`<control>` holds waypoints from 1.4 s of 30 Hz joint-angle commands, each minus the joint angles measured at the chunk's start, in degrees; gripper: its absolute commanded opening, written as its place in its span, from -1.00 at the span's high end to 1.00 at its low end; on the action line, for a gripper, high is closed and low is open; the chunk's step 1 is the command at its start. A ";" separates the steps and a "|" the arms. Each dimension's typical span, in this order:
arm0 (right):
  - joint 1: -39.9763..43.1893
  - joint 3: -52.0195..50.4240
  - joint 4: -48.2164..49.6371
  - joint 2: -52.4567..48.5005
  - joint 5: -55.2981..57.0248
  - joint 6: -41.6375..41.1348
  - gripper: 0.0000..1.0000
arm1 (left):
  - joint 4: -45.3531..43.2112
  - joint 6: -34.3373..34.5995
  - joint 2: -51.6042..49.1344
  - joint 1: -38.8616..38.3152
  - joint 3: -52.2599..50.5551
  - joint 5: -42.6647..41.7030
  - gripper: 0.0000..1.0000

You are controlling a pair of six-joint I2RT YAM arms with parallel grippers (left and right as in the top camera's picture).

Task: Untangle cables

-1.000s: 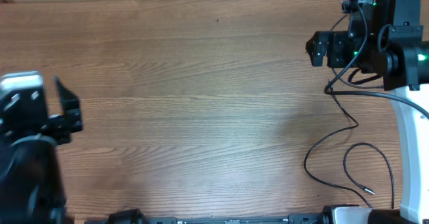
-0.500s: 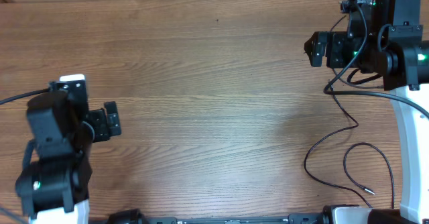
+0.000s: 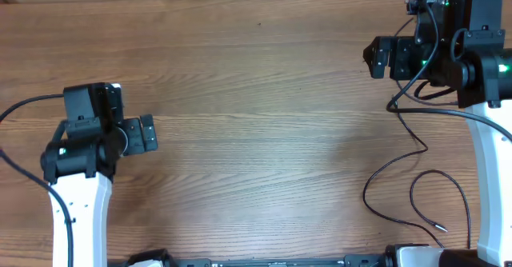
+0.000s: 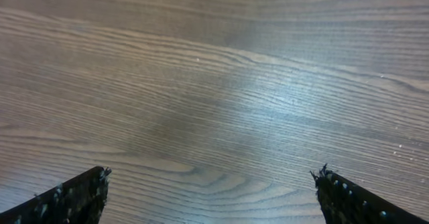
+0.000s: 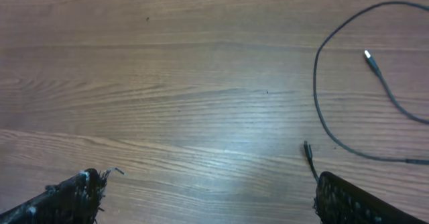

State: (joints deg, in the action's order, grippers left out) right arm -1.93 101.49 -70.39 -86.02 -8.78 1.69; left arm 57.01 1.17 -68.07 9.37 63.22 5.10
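The cables (image 3: 422, 145) are thin black wires lying loose on the wooden table at the right, winding down from under the right arm into loops near the front edge, with a small plug end (image 3: 438, 228). In the right wrist view a cable loop (image 5: 316, 83) and a plug tip (image 5: 369, 56) lie at the right, and another plug end (image 5: 307, 147) sits beside the right finger. My right gripper (image 3: 373, 57) (image 5: 211, 187) is open and empty, above the table at the back right. My left gripper (image 3: 149, 133) (image 4: 211, 180) is open and empty over bare wood, far from the cables.
The wooden table (image 3: 256, 99) fills the overhead view. Thicker black arm cables hang by the right arm (image 3: 472, 51) and trail from the left arm (image 3: 80, 147). The arms' base rail runs along the front edge (image 3: 272, 261).
The left arm has swung in from the left edge, its gripper moving right over the table. The right arm and the cables have not moved.
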 commanded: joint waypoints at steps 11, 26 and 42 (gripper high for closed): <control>-0.26 0.85 2.86 0.26 -0.35 0.02 -1.00 | -0.28 0.76 -5.33 0.00 -0.13 -0.70 -0.99; -0.26 0.85 5.64 0.26 -0.33 0.02 -1.00 | -0.28 0.76 -5.53 0.00 -0.13 -0.70 -0.99; -0.26 0.85 7.10 0.26 -0.35 0.02 -1.00 | -0.28 0.76 -5.44 0.00 -0.13 -0.68 -0.99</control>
State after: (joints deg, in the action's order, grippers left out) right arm -1.93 101.49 -64.01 -86.02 -8.78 1.69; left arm 57.01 1.21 -73.28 9.37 63.22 5.08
